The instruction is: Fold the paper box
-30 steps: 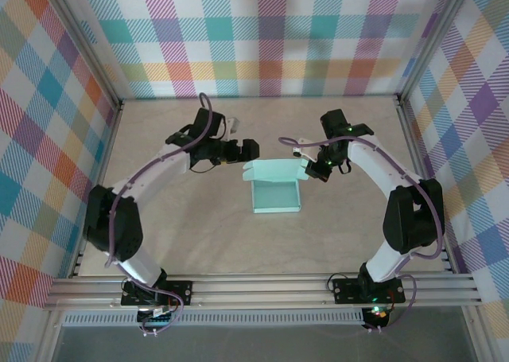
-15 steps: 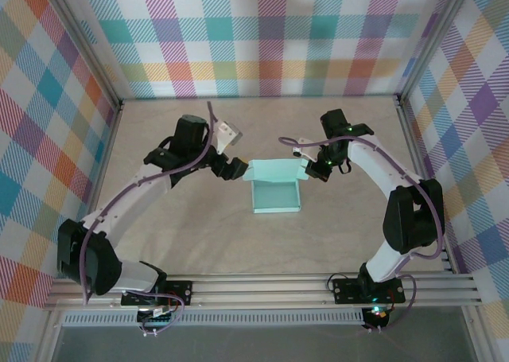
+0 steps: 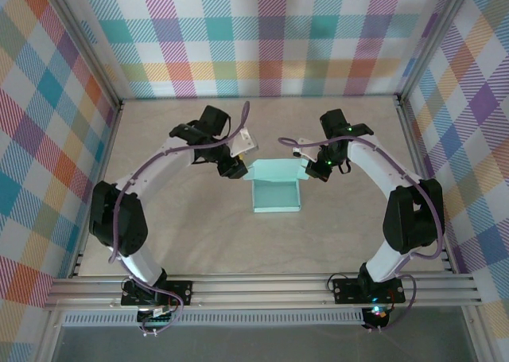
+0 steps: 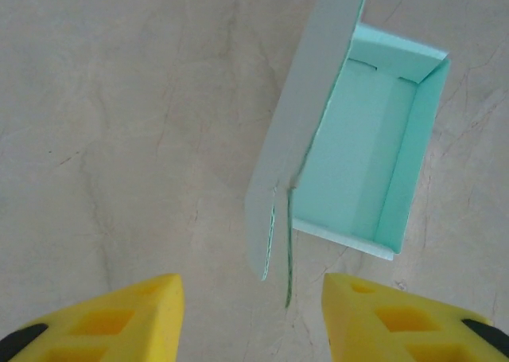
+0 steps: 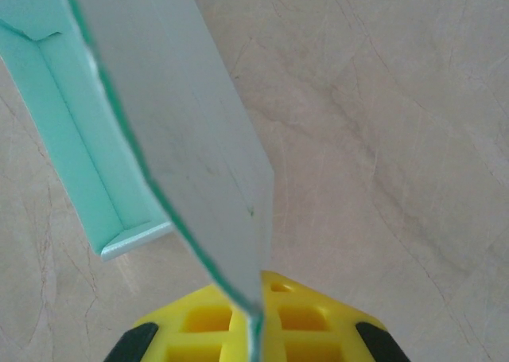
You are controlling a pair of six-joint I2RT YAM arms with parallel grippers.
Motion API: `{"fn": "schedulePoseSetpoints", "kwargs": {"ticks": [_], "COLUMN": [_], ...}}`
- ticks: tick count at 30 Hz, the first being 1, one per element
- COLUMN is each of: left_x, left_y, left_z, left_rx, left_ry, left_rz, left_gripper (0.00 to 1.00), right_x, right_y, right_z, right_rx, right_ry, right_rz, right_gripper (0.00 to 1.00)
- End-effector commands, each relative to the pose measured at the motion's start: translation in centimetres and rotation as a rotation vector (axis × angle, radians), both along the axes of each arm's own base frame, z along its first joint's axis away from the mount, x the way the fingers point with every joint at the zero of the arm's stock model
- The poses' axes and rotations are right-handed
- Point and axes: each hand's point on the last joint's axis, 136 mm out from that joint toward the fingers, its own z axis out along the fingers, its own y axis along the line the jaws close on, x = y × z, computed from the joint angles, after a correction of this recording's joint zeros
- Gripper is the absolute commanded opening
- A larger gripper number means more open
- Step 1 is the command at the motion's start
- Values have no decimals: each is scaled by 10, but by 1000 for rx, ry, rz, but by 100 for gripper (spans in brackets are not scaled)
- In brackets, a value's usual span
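The right pincer (image 5: 254, 318) is clamped on the paper box (image 3: 276, 191). Its yellow fingers are pressed together on the free edge of the lid flap (image 5: 191, 123), which rises straight out from the tips. The open tray (image 5: 75, 151) lies beyond and to one side of the tips, resting on the counter (image 3: 199, 235).

The left pincer (image 4: 250, 294) stands apart and holds nothing. The other end of the same lid flap (image 4: 306, 131) reaches just into the gap between its tips, touching neither finger. The tray (image 4: 362, 151) sits farther out from these tips and slightly to the right.

The card looks thin and very light. It is likely stiff only along its creases and easily bowed or dented elsewhere. With one end pinched, the flap would probably twist rather than hinge cleanly, so a second hold at the end nearest the left pincer seems sensible. That hold should be on the flat of the flap, close to its outer edge. A light squeeze ought to do, since a hard one could leave a kink. The counter looks smooth, so the tray may slide when the flap is pushed.
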Motion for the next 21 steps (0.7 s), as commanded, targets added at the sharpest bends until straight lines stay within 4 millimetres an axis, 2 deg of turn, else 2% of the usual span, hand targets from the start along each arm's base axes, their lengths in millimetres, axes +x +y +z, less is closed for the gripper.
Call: {"fn": "schedulePoseSetpoints", "kwargs": {"ticks": [1, 12, 13, 15, 19, 21], "left_x": [-8, -7, -6, -6, -5, -3], "left_y": [-8, -21, -22, -23, -20, -19], "left_z": [0, -15, -16, -18, -22, -22], "left_rx": [-7, -19, -20, -21, -3, 1], "left_ry": [59, 113, 115, 123, 125, 116], "left_rz": [-37, -32, -31, -28, -21, -10], "left_gripper": [48, 40, 36, 33, 13, 7], "right_x": [-2, 0, 1, 1, 0, 0], "right_y": [3, 4, 4, 4, 4, 3], "right_z": [5, 5, 5, 5, 6, 7], "right_rx": [3, 1, 1, 0, -3, -10], "right_ry": [5, 4, 2, 3, 2, -1], "right_rz": [-5, -15, -15, -16, -17, -21], "right_gripper": [0, 0, 0, 0, 0, 0]}}
